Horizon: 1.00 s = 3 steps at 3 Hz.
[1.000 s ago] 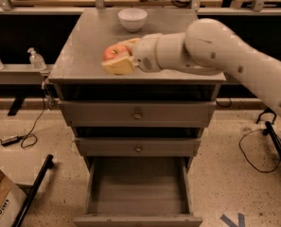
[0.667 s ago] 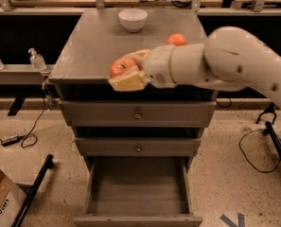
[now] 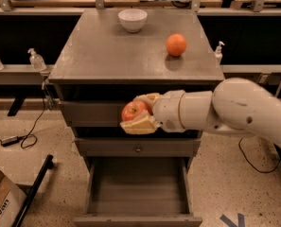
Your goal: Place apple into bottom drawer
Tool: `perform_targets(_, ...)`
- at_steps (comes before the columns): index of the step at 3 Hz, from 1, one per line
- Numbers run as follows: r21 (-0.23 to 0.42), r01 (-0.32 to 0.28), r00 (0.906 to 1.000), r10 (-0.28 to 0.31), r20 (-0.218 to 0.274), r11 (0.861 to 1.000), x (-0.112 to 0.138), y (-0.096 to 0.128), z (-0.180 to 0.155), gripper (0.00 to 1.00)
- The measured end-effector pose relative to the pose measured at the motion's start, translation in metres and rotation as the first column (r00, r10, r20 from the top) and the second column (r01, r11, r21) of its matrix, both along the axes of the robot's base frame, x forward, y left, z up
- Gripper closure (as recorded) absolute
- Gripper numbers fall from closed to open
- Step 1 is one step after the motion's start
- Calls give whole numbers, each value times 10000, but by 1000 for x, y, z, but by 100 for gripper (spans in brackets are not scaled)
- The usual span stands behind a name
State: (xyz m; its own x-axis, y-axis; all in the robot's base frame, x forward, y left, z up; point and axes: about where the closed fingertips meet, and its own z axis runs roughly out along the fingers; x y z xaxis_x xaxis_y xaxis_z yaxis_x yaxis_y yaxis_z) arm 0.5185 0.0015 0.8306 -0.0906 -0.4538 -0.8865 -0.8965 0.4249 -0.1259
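Apple (image 3: 133,109), partly hidden inside the gripper (image 3: 132,113) clamping it, hangs above the open bottom drawer (image 3: 137,220).

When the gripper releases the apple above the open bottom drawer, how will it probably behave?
The apple is round, so it will likely roll on the flat floor of the bottom drawer. It looks firm, probably keeping shape in the gripper, which holds it before the upper drawers.

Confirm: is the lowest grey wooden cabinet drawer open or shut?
Open: the lowest grey drawer is pulled out, floor bare. The gripper holds the small red apple before the top drawer.
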Motion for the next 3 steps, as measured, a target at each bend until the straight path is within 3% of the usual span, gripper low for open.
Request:
perform_targets(1,11,178,9994,-177,-283,9998,17,13,-59,100)
perform_targets(2,-49,198,9998,-198,-86,9998,24,17,-62,100)
perform_targets(3,-566,-423,9977,452,514,9975,25,28,-47,100)
